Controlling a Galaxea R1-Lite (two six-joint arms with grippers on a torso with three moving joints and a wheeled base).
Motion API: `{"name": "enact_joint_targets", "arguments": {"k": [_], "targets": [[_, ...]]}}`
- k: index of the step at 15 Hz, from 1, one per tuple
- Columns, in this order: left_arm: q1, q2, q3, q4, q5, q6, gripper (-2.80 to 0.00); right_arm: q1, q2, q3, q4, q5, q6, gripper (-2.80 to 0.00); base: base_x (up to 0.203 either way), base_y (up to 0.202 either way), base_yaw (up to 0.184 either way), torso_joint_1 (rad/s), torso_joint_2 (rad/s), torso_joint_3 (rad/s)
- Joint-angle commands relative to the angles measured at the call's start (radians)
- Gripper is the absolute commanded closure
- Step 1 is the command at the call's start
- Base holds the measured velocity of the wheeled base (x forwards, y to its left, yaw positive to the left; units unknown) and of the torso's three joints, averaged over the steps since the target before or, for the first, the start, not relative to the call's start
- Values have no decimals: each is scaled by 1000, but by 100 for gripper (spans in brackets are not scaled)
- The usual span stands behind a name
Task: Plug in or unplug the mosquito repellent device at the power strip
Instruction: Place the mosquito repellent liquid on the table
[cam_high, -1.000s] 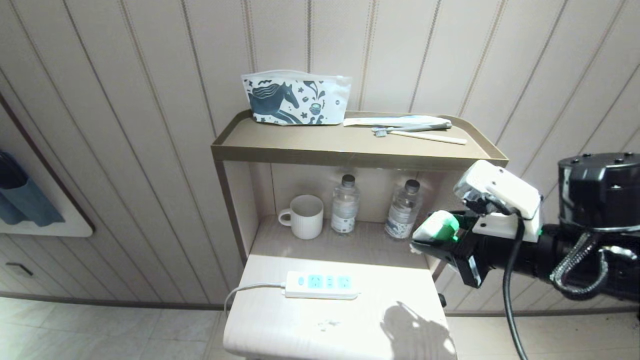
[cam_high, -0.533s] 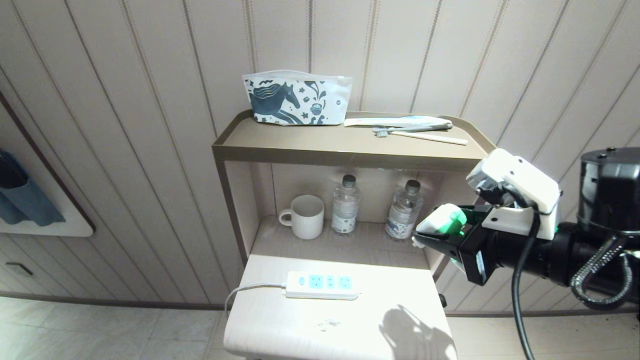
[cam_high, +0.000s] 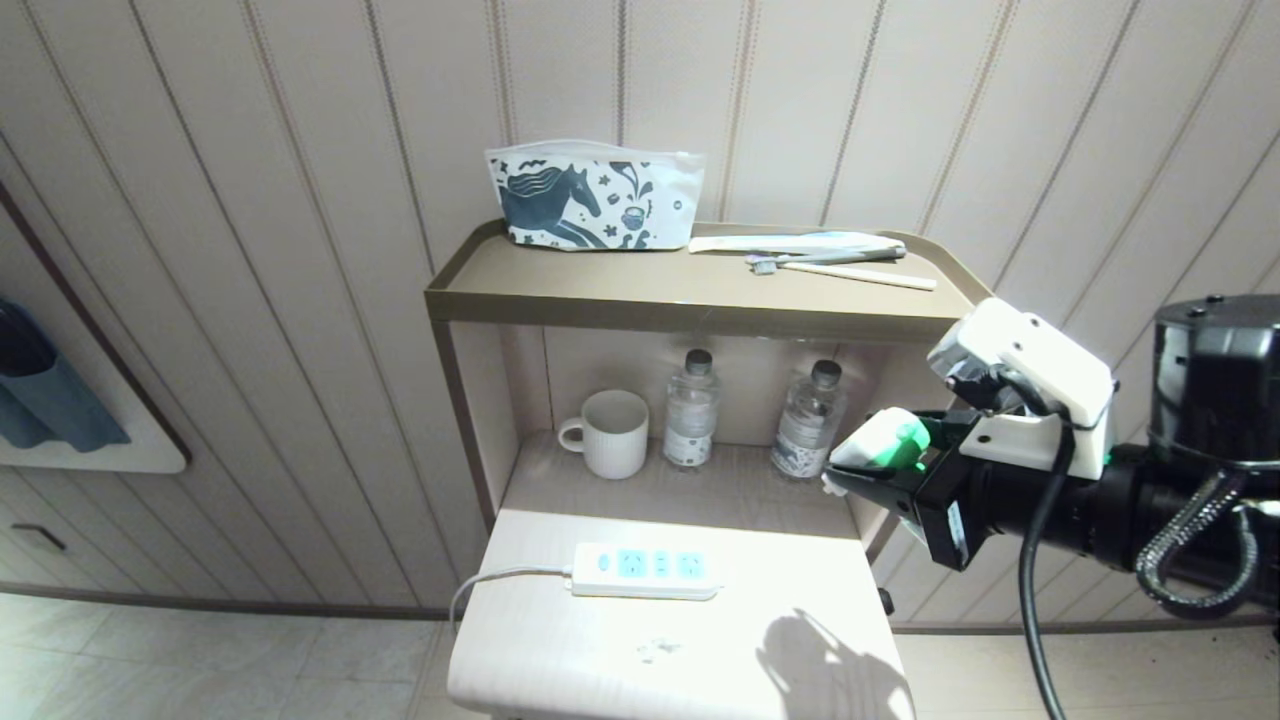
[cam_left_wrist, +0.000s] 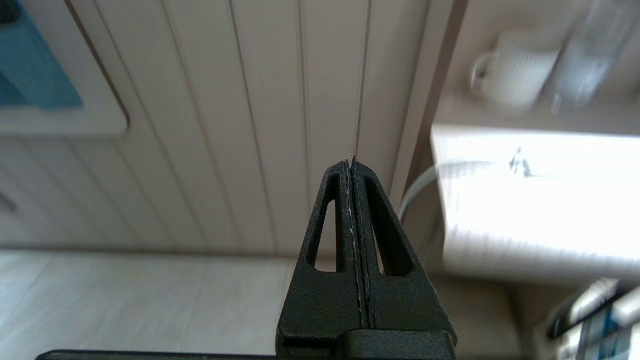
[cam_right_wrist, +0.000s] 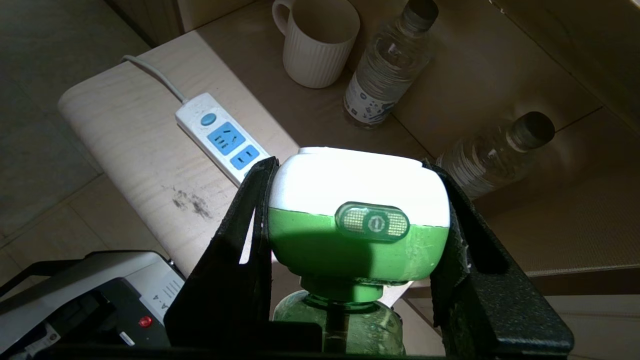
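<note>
My right gripper (cam_high: 868, 462) (cam_right_wrist: 352, 185) is shut on the mosquito repellent device (cam_high: 880, 441) (cam_right_wrist: 357, 200), a white-and-green head over a green bottle, both black fingers pressing the head's sides. It hangs in the air off the right edge of the low table, level with the lower shelf. The white power strip (cam_high: 643, 570) (cam_right_wrist: 222, 138) with light-blue sockets lies on the tabletop to the left and lower, nothing plugged in. My left gripper (cam_left_wrist: 352, 162) is shut and empty, pointing at the wall left of the table, outside the head view.
A white mug (cam_high: 610, 432) and two clear water bottles (cam_high: 689, 409) (cam_high: 808, 418) stand on the lower shelf. A printed pouch (cam_high: 592, 196) and toothbrushes (cam_high: 835, 263) lie on the top shelf (cam_high: 700, 300). The strip's cord (cam_high: 500, 578) hangs off the table's left side.
My right gripper with the device drifted slightly to the right and upward, away from the table. The power strip has not moved.
</note>
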Motion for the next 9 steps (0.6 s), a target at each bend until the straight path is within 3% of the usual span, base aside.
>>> {"name": "enact_joint_targets", "arguments": {"k": [1,4,8,9], "targets": [[0,0,-6,-132,24,-9,0,1,5,4,-2,-1,-4,0,0,0,0,0,0,0],[0,0,-22,-282,69,136,0,9,-1,7,-2,-1,-4,0,0,0,0,0,0,0],[0,0,-2,-599,120,312,0,9,-5,11,-2,-1,-5,0,0,0,0,0,0,0],[0,0,-1,-618,134,319,0,9,-5,11,-2,-1,-5,0,0,0,0,0,0,0]]}}
